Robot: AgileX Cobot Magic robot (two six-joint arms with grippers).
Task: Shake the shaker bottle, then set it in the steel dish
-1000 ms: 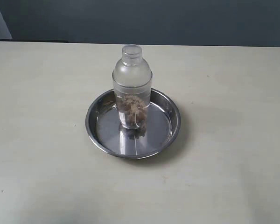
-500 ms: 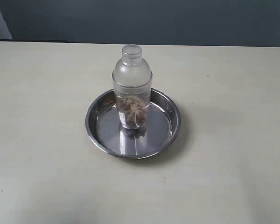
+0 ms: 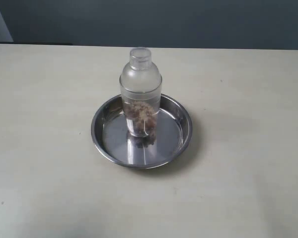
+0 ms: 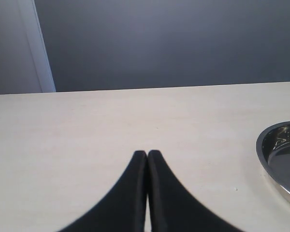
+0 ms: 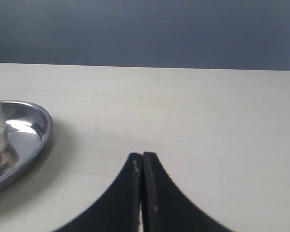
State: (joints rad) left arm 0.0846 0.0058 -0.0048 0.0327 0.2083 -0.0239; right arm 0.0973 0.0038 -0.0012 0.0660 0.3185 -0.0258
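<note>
The pale tabletop (image 3: 39, 148) carries the steel dish (image 3: 141, 166) near its middle. The shaker bottle (image 3: 140, 94) stands upright inside the dish, on its flat bottom, brown granules settled low. The left fingers (image 4: 133, 186) and right fingers (image 5: 154, 188) are pressed together, empty, well apart from the dish. The placing step looks done; the next move only calls for keeping clear.

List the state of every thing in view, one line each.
steel dish: right side up, flat on the table
shaker bottle: upright, capped, standing in the steel dish, ungripped
left gripper: shut, empty, off to the side of the steel dish
right gripper: shut, empty, off to the side of the steel dish
</note>
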